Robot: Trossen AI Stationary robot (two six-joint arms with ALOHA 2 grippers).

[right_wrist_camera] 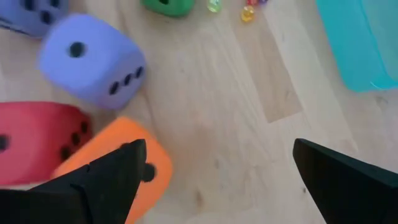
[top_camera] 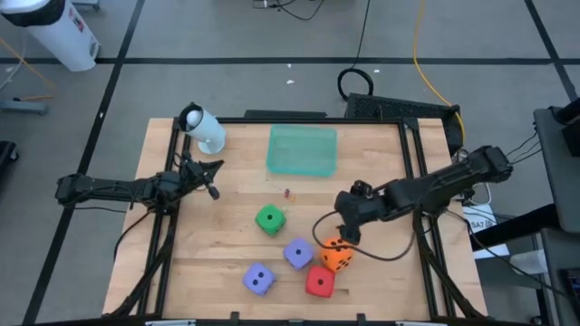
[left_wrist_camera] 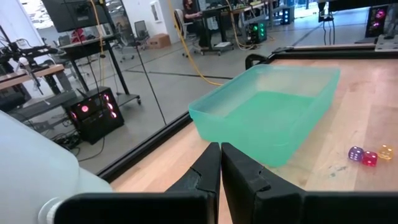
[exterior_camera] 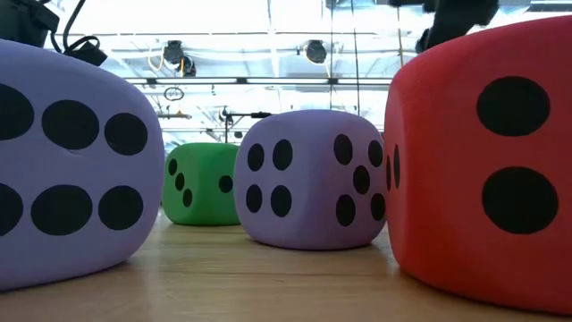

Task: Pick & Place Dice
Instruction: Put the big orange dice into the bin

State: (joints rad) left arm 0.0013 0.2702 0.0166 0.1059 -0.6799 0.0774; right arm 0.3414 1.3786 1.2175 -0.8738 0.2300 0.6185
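Five soft dice lie on the table's near half. In the high view these are the green die (top_camera: pixel 269 219), two purple-blue dice (top_camera: pixel 298 254) (top_camera: pixel 259 280), the red die (top_camera: pixel 319 282) and the orange die (top_camera: pixel 337 256). My right gripper (top_camera: pixel 345 232) is open just past the orange die's far side. In the right wrist view my right gripper (right_wrist_camera: pixel 219 148) gapes wide, one finger over the orange die (right_wrist_camera: pixel 134 171), with the red die (right_wrist_camera: pixel 37 137) and a purple-blue die (right_wrist_camera: pixel 93 59) beyond. My left gripper (top_camera: pixel 211 187) (left_wrist_camera: pixel 220 157) is shut at the table's left, facing the tray. My right gripper comes down slanting from the table's right. One finger (right_wrist_camera: pixel 115 177) overlaps the orange die's edge (right_wrist_camera: pixel 155 165) in the wrist view. It does not touch the die, which rests on the table.
A translucent green tray (top_camera: pixel 303 149) (left_wrist_camera: pixel 273 115) sits at the far middle. Four tiny clear dice (top_camera: pixel 288 193) (left_wrist_camera: pixel 368 156) lie between the tray and the green die. A white cylinder (top_camera: pixel 204 129) stands at the far left corner. Bare wood lies ahead of my right gripper.
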